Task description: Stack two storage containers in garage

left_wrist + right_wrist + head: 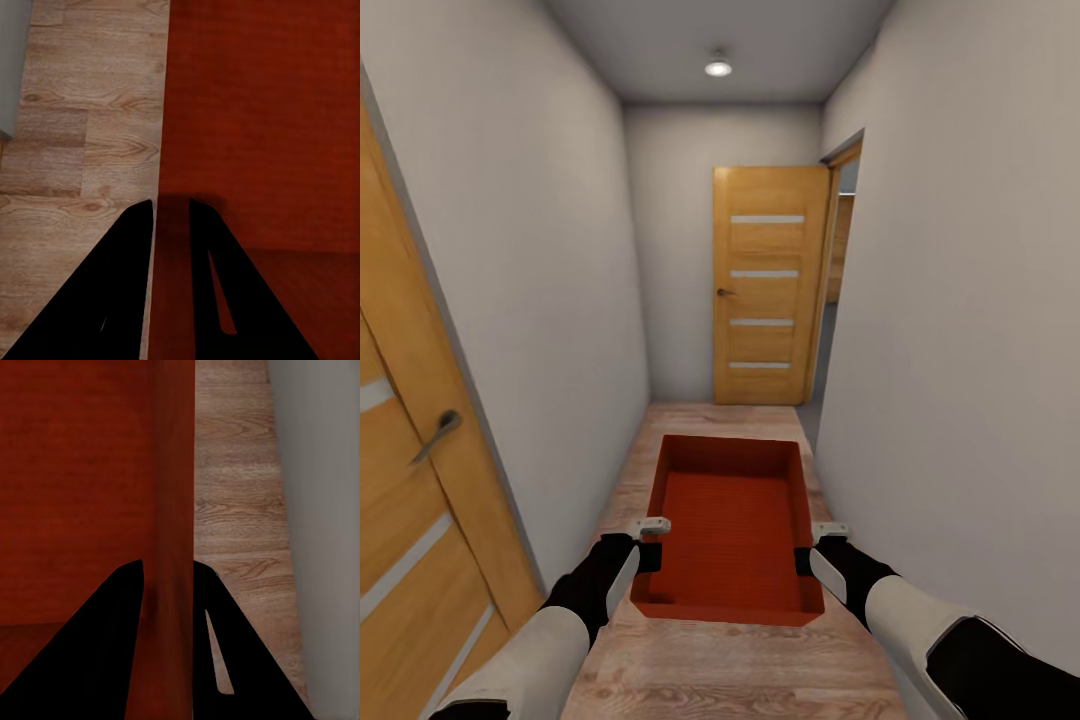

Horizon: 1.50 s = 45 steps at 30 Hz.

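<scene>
1. The left gripper (651, 545) is closed on the left wall of the storage container (732, 530), one finger (112, 292) outside.
2. The container hangs between both arms above the wood floor (750, 670) of a narrow corridor.
3. The right gripper (806, 548) pinches the right wall. I think both arms must stay level and drive slowly toward the open door (768, 285).

I look down a narrow corridor with plain grey-white walls (550, 300) on both sides and a grey ceiling holding one round recessed lamp (718, 68), lit. Under me runs light wood plank flooring (730, 680), reaching the far end wall. There an orange-brown wooden door with four pale horizontal strips (768, 285) stands swung open beside a doorway on my right. Close on my left, another such door with a metal lever handle (438, 436) is shut.
</scene>
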{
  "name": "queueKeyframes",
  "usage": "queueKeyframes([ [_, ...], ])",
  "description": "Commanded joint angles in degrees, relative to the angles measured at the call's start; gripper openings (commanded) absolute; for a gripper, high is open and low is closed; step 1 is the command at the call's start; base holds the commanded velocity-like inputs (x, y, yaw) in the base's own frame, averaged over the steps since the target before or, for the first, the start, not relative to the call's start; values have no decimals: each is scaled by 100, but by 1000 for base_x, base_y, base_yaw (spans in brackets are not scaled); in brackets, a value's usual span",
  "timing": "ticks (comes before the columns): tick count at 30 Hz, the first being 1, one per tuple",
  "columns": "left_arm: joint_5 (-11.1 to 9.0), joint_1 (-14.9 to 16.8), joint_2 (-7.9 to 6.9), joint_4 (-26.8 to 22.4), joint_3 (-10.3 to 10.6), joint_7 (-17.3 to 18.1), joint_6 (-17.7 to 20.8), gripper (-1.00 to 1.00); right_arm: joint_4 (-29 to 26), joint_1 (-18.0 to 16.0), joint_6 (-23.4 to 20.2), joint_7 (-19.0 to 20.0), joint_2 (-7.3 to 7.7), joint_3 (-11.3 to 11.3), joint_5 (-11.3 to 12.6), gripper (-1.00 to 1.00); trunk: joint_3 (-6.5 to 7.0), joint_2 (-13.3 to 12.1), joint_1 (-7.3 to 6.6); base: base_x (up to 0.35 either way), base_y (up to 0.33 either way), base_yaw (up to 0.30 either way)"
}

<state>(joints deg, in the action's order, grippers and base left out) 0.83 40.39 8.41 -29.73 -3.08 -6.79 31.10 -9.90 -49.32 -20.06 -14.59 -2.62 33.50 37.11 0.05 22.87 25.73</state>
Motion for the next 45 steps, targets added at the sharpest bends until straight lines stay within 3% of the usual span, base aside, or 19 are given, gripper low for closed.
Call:
queueKeyframes([
  [1, 66, 4, -24, -6, -58, -33, 36, -100, -29, 2, -6, -27, 4, 280, 159, -100, -2, 4, 6, 323, 0, 0],
  [45, 66, 4, -24, -6, -57, -33, 36, -100, -29, 2, -6, -27, 5, 280, 156, -100, -2, 4, 6, 323, 0, 0],
])
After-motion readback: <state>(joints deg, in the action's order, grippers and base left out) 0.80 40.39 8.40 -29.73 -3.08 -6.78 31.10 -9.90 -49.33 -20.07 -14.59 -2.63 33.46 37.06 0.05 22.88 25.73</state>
